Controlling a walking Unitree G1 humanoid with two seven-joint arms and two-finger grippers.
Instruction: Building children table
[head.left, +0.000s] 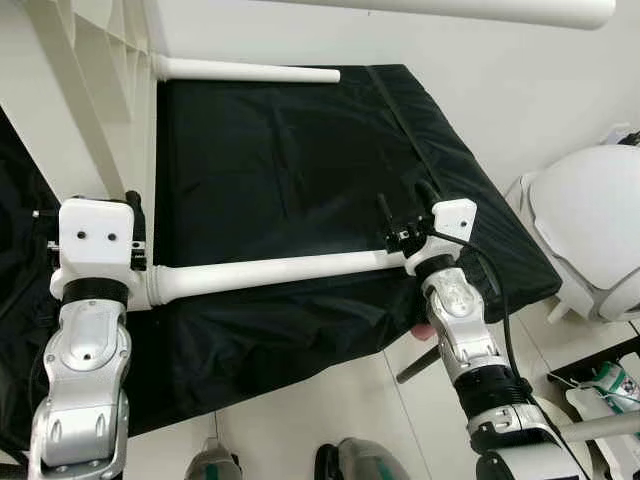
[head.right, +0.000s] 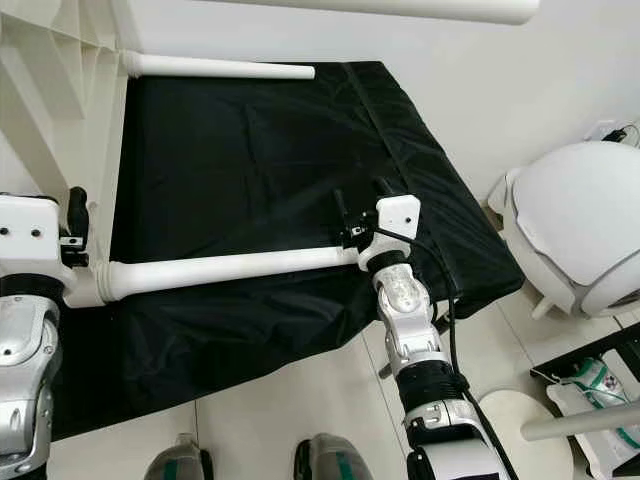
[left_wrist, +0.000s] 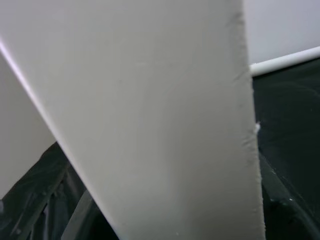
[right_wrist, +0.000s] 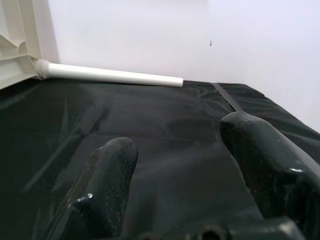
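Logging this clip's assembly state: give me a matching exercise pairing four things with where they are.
Things:
1. near table leg
2. far table leg
3. right gripper
4. left gripper

Places:
A. lying along the wall on the black cloth
B. at the near leg's free end
C. spanning between the two grippers
D. by the white tabletop, at the near leg's socket

Pairs: 1-C, 2-A, 3-B, 4-D

White table legs (head.left: 265, 272) on black cloth (head.left: 290, 160)
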